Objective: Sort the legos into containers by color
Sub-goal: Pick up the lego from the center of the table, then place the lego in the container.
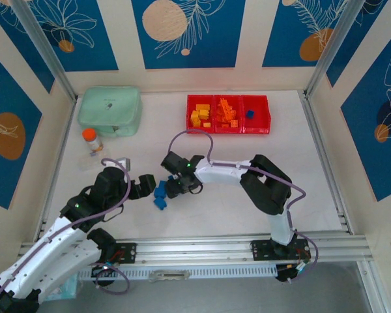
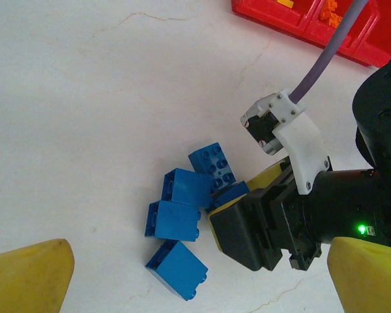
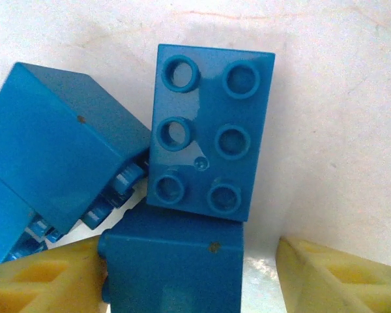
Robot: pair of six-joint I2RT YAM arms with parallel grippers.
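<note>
A white tabletop (image 1: 247, 195) carries everything. At its far left lies a mint-green rounded case (image 1: 109, 111). At the far middle stands a row of three joined shallow red plastic bins (image 1: 228, 131). The left bin holds yellow bricks (image 1: 199, 116), the middle one orange bricks (image 1: 225, 112), and the right one a single blue brick (image 1: 250, 114). Near the table's middle, the left gripper (image 1: 148, 187) hangs with its yellow fingers (image 2: 26, 277) spread wide and nothing between them. The right gripper (image 1: 169, 189) is down at a huddle of loose blue plastic bricks (image 2: 182, 222). Its jaws straddle one brick (image 3: 176, 267): one finger (image 3: 45, 280) is against it and the other stands just clear. A small orange-capped bottle (image 1: 90, 140) stands near the case.
</note>
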